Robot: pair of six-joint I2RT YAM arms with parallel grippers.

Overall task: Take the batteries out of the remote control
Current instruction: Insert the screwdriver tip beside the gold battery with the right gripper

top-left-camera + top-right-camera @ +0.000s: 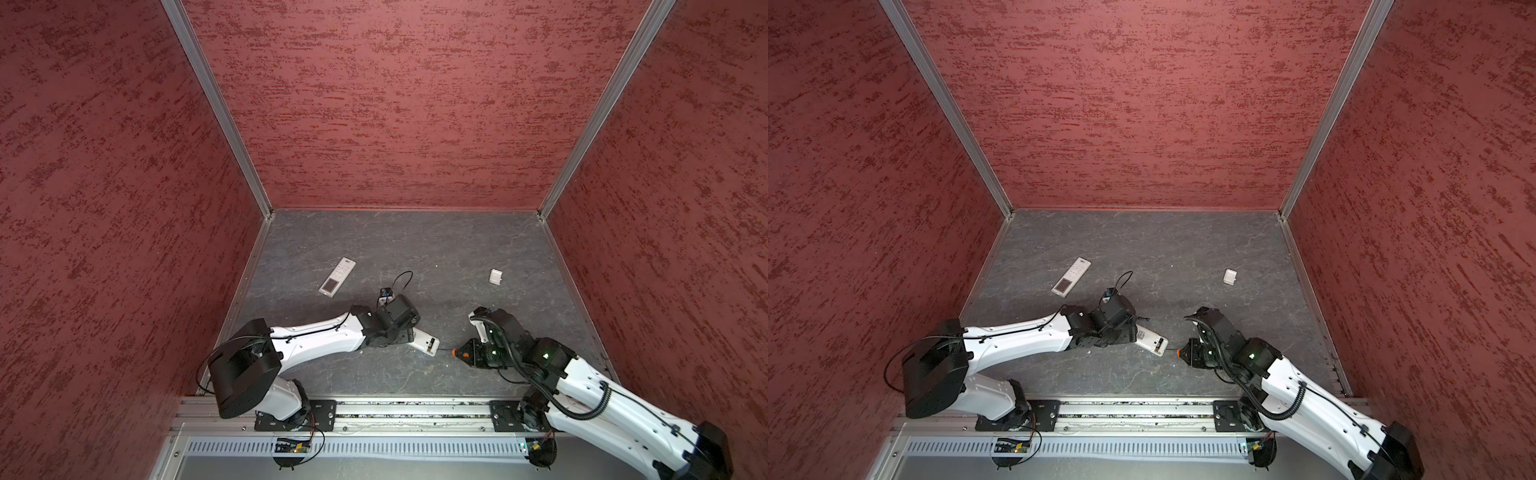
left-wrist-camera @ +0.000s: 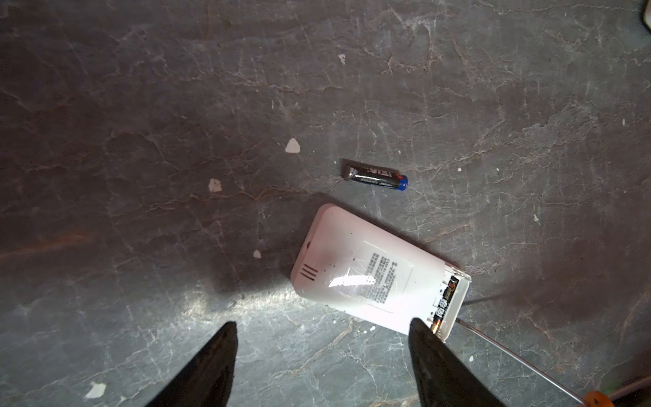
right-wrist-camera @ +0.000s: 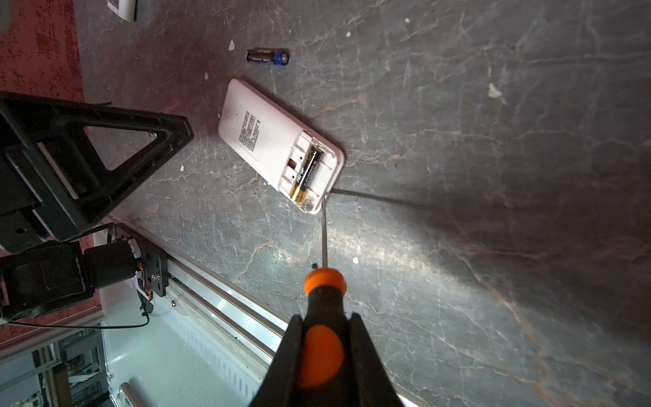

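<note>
1. The right jaws are clenched on the black-and-orange handle of a screwdriver point(image 3: 322, 334).
2. Its thin shaft runs forward to the open end of the remote point(image 3: 260, 137). The tip sits at the edge there, by the gold end of the seated battery point(image 3: 308, 169).
3. The left jaws are released and spread wide with nothing between them, poised above the remote. One of the fingers point(image 2: 433, 352) overlaps the remote's corner by the compartment in the left wrist view; whether it touches cannot be told.
4. The remote is white and lies face down on the grey stone-patterned worktop point(image 1: 415, 249), label upward and back cover off.
5. Its compartment holds the seated battery, a dark cell with pale lettering. The slot beside it is empty.
6. The loose battery point(image 2: 376, 177) lies flat on the worktop beside the remote's long side, near its closed end, not touching it. It is black with a blue end.
7. A second remote point(image 1: 337, 276) lies buttons up, farther back on the left.
8. A small white cover point(image 1: 496, 276) lies well apart at the back right.
</note>
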